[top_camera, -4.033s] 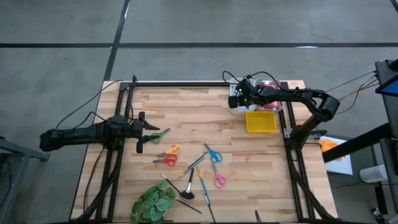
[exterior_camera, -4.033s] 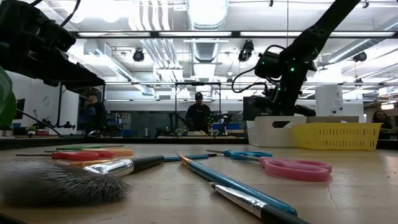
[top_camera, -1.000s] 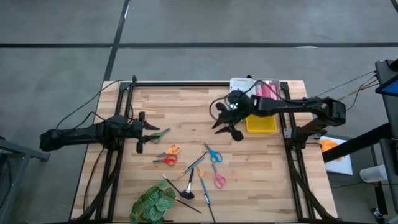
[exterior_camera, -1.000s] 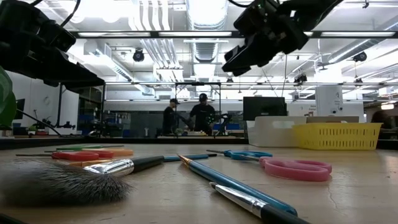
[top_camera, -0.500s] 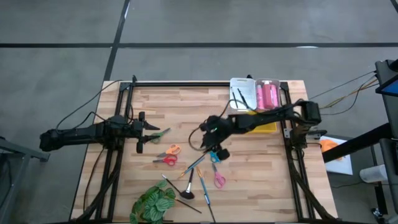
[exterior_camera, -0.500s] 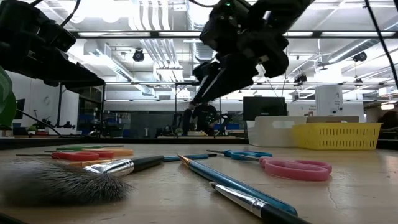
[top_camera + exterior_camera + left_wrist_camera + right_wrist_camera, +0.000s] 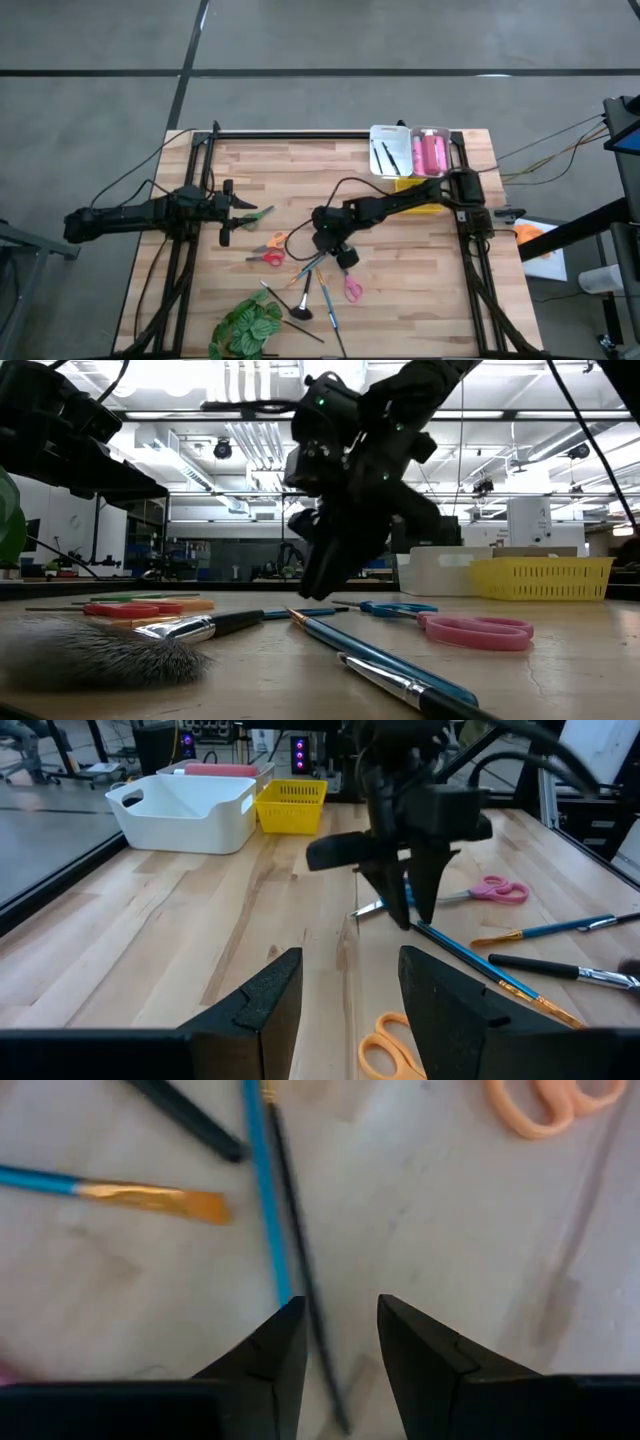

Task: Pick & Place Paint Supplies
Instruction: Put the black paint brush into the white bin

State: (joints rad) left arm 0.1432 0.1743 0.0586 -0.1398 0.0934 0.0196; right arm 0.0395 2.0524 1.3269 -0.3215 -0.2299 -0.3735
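Several thin brushes (image 7: pixel 312 268) lie near the table's middle among small scissors: orange (image 7: pixel 278 240), red (image 7: pixel 266 257), pink (image 7: pixel 352 289) and green (image 7: pixel 256 213). My right gripper (image 7: pixel 322 247) hangs open just above the brushes, tipped steeply down. In its wrist view a thin dark brush handle (image 7: pixel 300 1270) and a blue handle (image 7: pixel 262 1190) run toward the gap between its fingers (image 7: pixel 340 1308), untouched. Dark brushes (image 7: pixel 385 156) lie in the white bin (image 7: pixel 375 140), pink tubes in the clear bin beside it. My left gripper (image 7: pixel 236 206) waits open at the table's left.
A yellow basket (image 7: pixel 421 203) sits just near of the white bin, partly under my right arm. A green leafy plant (image 7: pixel 245 326) lies at the near edge. A brush with orange bristles (image 7: pixel 150 1198) and a big grey-bristled brush (image 7: pixel 100 655) lie close by.
My right gripper has swung from beside the yellow basket toward the table's left and near edges, until it hangs just over the brushes. The gap between its fingers has widened. Nothing on the table has moved.
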